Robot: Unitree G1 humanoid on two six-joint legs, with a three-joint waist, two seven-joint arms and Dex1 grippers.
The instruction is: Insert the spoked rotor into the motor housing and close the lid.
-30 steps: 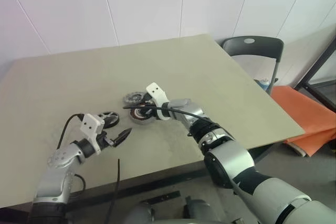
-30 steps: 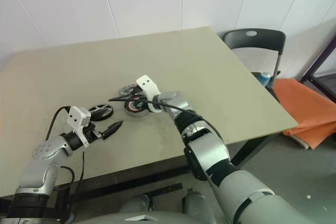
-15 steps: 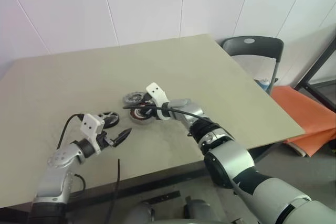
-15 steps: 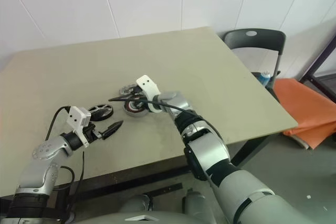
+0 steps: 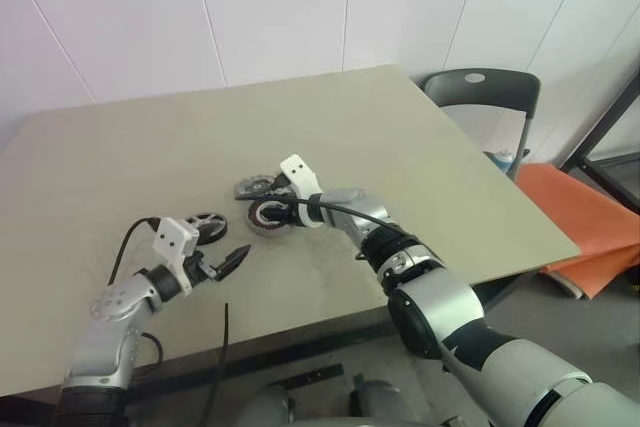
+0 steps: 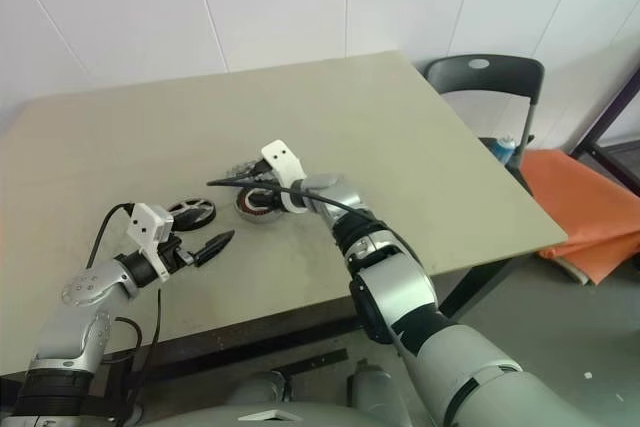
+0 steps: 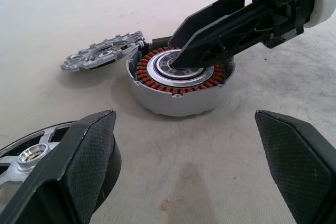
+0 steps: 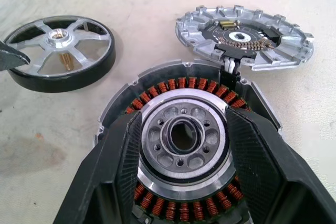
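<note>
The motor housing [image 8: 185, 145] is seen on the beige desk [image 5: 400, 147], a pale round shell with a ring of copper-red windings around a silver hub with a dark bore. Its near edge is cut off in the right wrist view, and in the head views part of it is hidden behind the right claw [image 7: 181, 56].

The right claw's two fingers [image 8: 121, 166] are spread to either side of the silver hub, over the windings; nothing is gripped between them, and whether the tips touch the windings cannot be told. The housing's centre is occupied by the hub alone.

The spoked rotor [image 8: 59, 51] is seen flat on the desk beside the housing, apart from it, with a dark outer band, pale spokes and a small hub. In the left wrist view it is partly hidden behind one finger of the left claw [image 7: 184, 182].

The lid [image 8: 244, 38] lies just behind the housing, notched around its rim, joined to it by short wires.

The left claw is held fully open, empty, pointed toward the housing.

A black chair [image 5: 485, 97] is seen beyond the desk's far corner.
</note>
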